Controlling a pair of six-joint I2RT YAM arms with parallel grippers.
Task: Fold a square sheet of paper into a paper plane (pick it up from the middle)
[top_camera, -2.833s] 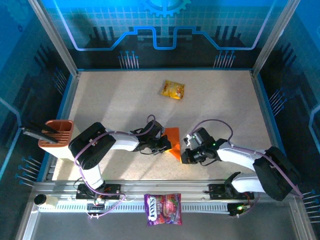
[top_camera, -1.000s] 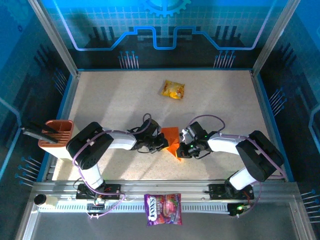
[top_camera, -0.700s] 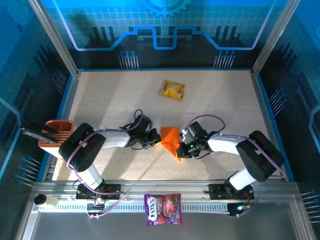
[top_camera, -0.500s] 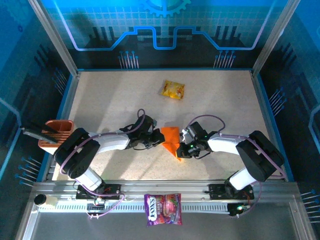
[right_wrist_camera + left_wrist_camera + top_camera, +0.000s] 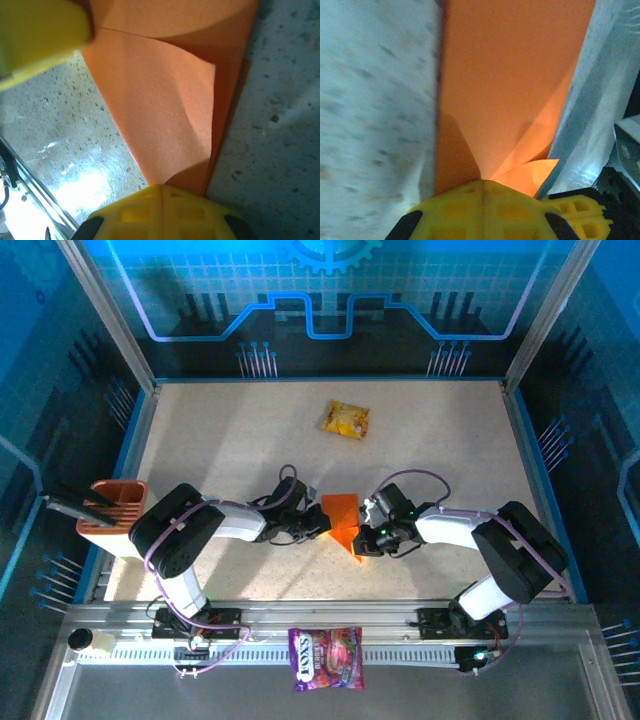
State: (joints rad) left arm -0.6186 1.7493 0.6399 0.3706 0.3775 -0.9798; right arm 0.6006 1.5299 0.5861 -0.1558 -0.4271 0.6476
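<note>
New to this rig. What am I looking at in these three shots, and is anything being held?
Two small robot arms are bolted at the near edge of a table, each ending in two yellow fingers. The wide shot comes from a fixed camera above and behind them. The two close-ups come from a camera on each wrist, looking along its own fingers. Between the arms lies a partly folded sheet of orange paper. The left fingers and the right fingers are both closed, with their tips at the paper from opposite sides. I cannot tell whether they pinch it or just press on it. Elsewhere there is a yellow snack packet at the far side, a purple bag by the front rail, and a brown holder at the left edge.
</note>
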